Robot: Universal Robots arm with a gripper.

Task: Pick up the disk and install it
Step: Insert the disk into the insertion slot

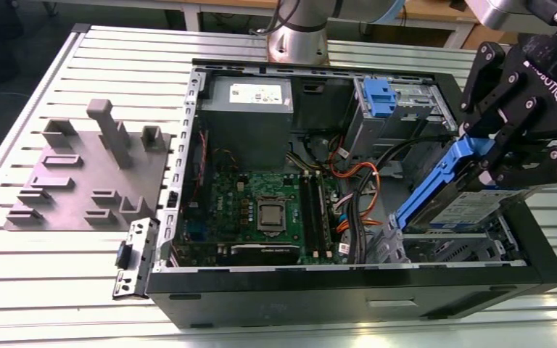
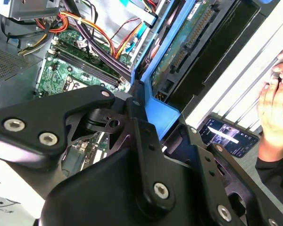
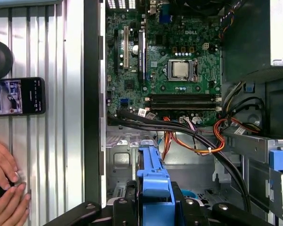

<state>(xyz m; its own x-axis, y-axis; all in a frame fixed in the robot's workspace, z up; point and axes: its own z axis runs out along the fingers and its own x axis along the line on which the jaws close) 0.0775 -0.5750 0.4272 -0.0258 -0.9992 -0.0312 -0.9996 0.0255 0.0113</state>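
Gripper [image 1: 496,170] is clamped on the disk [image 1: 472,206] by its blue bracket [image 1: 443,181], fingers closed against the bracket's sides. Ext. view: disk hangs tilted at approx. 4 o'clock of the open PC case [image 1: 356,290], over the drive bay [image 1: 452,246] in that corner, lower edge just above or at the bay. Motherboard [image 1: 259,210] sits mid-case, PSU [image 1: 249,109] at approx. 10-11 o'clock. First wrist view: phone [image 3: 16,96] and a person's hands [image 3: 7,188] on the slatted table [image 3: 56,70] beside the case.
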